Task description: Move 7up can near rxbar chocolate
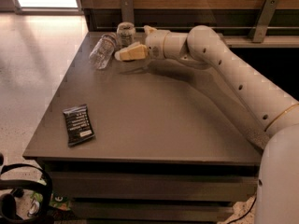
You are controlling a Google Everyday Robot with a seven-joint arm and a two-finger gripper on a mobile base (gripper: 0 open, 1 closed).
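At table (pixel 163 115) far edge, gripper (pixel 131 43) jaws wide by upright 7up can (pixel 126 31), bottle (pixel 103 51) lying beside, rxbar chocolate (pixel 78 124) front-left

White rounded arm (pixel 233 73) with small dark holes and a thin orange band. Cream gripper (pixel 131 51) near the tabletop's (pixel 163 120) far edge.

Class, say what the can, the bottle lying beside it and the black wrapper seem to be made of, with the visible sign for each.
The 7up can is likely metal, going by its pale silvery top. The bottle is clear plastic: see-through and crinkled. The rxbar chocolate is probably in plastic film or foil: thin, flat, black with white print. The gripper is close beside the can.
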